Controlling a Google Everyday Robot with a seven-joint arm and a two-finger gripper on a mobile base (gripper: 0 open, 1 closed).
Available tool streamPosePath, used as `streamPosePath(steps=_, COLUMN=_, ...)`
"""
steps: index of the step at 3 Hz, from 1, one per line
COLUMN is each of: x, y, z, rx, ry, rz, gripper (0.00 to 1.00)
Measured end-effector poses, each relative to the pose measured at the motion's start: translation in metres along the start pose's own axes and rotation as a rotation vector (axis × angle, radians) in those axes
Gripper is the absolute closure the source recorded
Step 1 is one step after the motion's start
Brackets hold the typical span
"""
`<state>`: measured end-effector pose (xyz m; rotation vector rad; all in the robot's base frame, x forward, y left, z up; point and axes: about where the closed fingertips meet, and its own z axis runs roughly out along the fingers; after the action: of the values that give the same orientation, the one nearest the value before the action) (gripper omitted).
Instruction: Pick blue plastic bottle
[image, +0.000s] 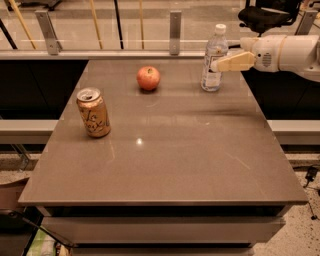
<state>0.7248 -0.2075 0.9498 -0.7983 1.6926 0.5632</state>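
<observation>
The blue plastic bottle (214, 59) stands upright at the far right of the brown table (165, 150). It is clear, with a white cap and a white label. My gripper (216, 64) reaches in from the right on a white arm. Its tan fingers (234, 62) lie level at the bottle's upper body, with the tips touching or just in front of it.
A red apple (148, 78) sits at the far middle of the table. An orange-tan drink can (93, 112) stands upright at the left. A glass railing with metal posts (174, 31) runs behind the table. A black chair (267, 12) stands behind the arm.
</observation>
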Motion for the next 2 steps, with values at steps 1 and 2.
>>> streamPosePath(steps=1, x=-0.002, y=-0.009, z=0.019, rx=-0.041, ry=-0.029, rz=0.000, gripper=0.00)
streamPosePath(steps=2, x=-0.001, y=-0.015, z=0.036, rx=-0.072, ry=-0.055, rz=0.011, gripper=0.00)
